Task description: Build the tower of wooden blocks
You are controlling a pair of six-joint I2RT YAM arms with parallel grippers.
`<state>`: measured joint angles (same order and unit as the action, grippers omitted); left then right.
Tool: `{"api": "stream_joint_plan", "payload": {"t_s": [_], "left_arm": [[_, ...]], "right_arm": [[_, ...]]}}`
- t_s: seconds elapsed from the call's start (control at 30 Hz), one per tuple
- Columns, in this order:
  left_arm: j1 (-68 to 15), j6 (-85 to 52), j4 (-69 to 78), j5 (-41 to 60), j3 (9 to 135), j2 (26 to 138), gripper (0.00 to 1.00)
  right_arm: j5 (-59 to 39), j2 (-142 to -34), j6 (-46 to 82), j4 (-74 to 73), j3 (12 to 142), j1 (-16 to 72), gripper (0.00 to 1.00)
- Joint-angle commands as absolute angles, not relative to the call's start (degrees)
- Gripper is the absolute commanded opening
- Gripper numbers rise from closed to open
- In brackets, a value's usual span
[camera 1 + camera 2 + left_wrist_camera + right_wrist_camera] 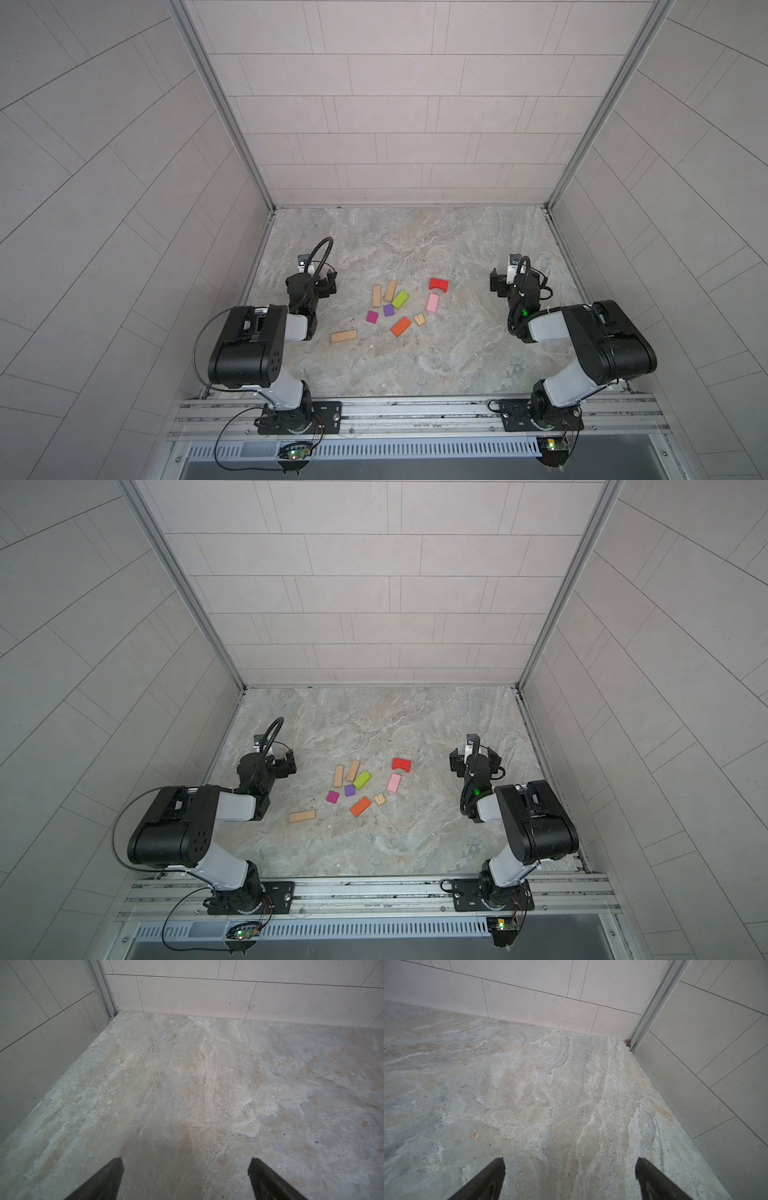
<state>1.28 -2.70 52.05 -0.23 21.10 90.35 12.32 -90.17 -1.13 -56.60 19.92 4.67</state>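
Observation:
The wood blocks lie scattered singly mid-table in both top views: two tan bars (376, 296) (390, 290), a green block (400, 299), a red arch (438, 284), a pink block (432, 303), a magenta cube (372, 317), a purple cube (388, 310), an orange block (401, 326), a ridged tan piece (419, 319) and a third tan bar (343, 336). No tower is in view. My left gripper (186, 1160) hangs open and empty left of the blocks. On their right, my right gripper (570, 1160) is open too, with only bare table beneath it.
The marbled tabletop (415, 365) is walled by tiled panels on three sides, with metal corner posts (104, 991) (654, 1001). Both arm bases sit on a rail (415, 409) along the front edge.

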Motion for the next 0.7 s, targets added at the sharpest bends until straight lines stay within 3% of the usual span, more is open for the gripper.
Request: {"api": "stream_joint_plan", "payload": {"t_s": [0.0,0.47,0.57,0.67], "left_arm": [[1.67,-2.25,54.14,-0.54,21.88,90.75,1.00],[1.17,-2.02,53.92,-1.09,21.85,90.44,1.00],[-0.22,-1.59,52.88,-5.37,21.81,88.67,1.00],[-2.82,-0.43,43.73,-11.90,23.98,82.98,1.00]], "right_arm": [[13.65,-90.62,0.26,-56.34,20.65,4.31,0.99],[14.96,-89.85,0.13,-56.51,20.40,4.46,1.00],[19.79,-85.02,1.16,-52.13,20.59,4.94,0.99],[26.27,-79.17,5.41,-36.49,24.90,5.84,1.00]]}}
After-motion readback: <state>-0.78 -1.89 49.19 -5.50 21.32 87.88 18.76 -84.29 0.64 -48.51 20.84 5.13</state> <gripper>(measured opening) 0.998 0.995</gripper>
